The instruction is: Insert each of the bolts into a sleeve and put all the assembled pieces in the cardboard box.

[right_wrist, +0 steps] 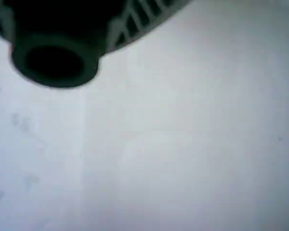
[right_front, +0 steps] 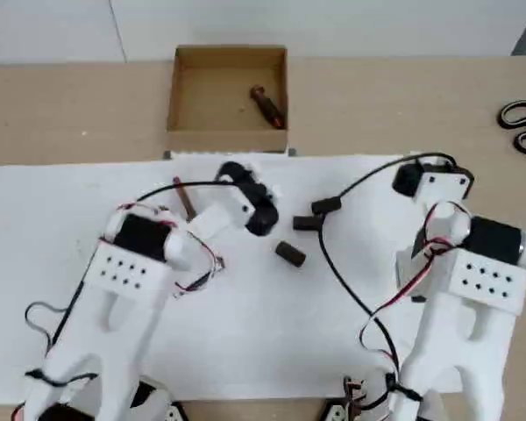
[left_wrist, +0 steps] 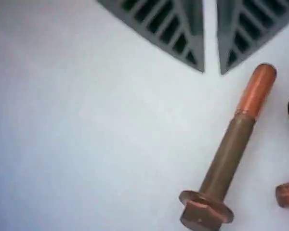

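Right tool, sleeve; bolt in box

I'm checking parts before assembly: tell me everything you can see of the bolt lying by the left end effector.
The bolt looks like coppery-brown metal: a flanged hex head, a dull shank and a brighter smooth tip. It lies flat and bare, nothing fitted over it, on the white sheet. The left end effector is just beside its tip, slightly open, not touching it.
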### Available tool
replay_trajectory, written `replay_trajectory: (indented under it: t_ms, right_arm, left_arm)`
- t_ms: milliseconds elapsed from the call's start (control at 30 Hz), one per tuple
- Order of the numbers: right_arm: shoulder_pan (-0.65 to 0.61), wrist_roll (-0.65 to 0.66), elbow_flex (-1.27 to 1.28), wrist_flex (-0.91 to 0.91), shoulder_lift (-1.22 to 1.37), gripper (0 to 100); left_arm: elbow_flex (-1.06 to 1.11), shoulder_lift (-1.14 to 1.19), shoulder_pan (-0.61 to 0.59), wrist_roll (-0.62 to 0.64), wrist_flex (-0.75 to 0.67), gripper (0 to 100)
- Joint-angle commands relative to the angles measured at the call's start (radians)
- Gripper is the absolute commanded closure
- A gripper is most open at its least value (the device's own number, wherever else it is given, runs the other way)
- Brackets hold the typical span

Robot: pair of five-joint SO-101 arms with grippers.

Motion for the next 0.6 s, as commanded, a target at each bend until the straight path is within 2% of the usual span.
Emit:
replay_trajectory:
  t_ms: [0,133,400,567]
  right_arm:
    - [0.036,-0.003,0.017,0.001,-0.054,99.5]
    - [0.044,-0.003,0.025,0.001,-0.070,99.5]
    - [0.044,-0.005,0.026,0.001,-0.070,99.5]
    - [0.044,-0.006,0.026,0.001,-0.067,99.5]
  left_arm:
    - [-0.077,0.068,0.002,-0.072,0.006,96]
    - [-0.111,0.158,-0.026,-0.135,0.000,91]
    - [-0.211,0.377,-0.143,-0.281,0.006,91]
    - [-0.242,0.448,-0.144,-0.319,0.009,91]
